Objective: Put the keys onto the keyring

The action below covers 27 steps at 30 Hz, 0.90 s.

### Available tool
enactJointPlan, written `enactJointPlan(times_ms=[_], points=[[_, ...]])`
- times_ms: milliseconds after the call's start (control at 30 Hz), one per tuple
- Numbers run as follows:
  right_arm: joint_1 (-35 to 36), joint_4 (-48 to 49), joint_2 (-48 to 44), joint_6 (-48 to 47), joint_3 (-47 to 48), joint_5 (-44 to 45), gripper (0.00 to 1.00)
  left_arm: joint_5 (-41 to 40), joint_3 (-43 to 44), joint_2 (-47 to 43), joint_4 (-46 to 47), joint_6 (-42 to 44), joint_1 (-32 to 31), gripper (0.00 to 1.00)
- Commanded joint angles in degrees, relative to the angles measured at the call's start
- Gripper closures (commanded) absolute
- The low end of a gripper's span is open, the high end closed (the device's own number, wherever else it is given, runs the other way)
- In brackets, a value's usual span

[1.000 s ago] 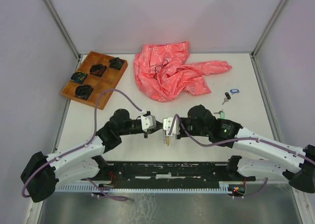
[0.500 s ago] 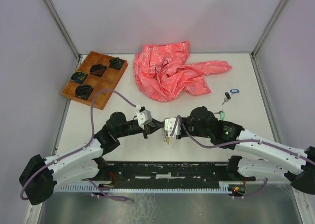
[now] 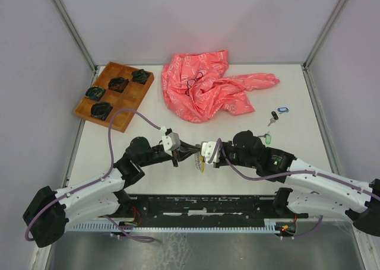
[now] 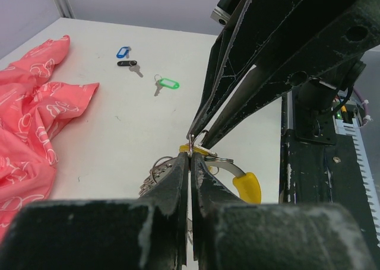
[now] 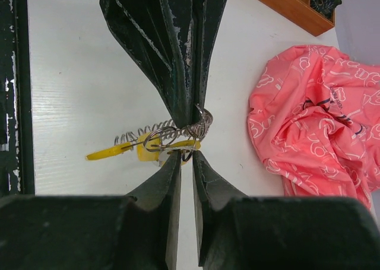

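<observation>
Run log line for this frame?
left tool: shut on keyring | right tool: slightly parted at yellow key | green key: unthreaded

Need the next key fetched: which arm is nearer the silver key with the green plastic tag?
Right. Seen from above, the right arm runs just beside the silver key with the green plastic tag; the left arm is farther off, with the right arm between them.

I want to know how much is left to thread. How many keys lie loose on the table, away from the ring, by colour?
Blue key: 1
Black key: 1
Green key: 1
Total: 3
</observation>
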Motion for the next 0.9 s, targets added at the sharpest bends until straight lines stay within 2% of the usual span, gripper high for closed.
enactJointPlan(times_ms=[0,200,433,867], points=[[0.14,3.99,-1.56,1.07,-0.22,-0.78,0.79,1.64,0.89,0.12,5.44,-1.73,0.16,0.97],[0.13,4.77,-1.80,0.89,-0.31,-0.65,0.81,2.73,1.15,0.45,5.18,-1.03,0.21,0.97],[0.17,3.99,-0.94,-0.03,0.54,-1.03,0.98,2.88,1.03,0.34,5.13,-0.93,0.18,0.97],[0.17,-4.18,1.45,-4.92,6.88,-2.26,0.99,6.35,2.87,2.39,0.65,0.61,0.11,0.83]])
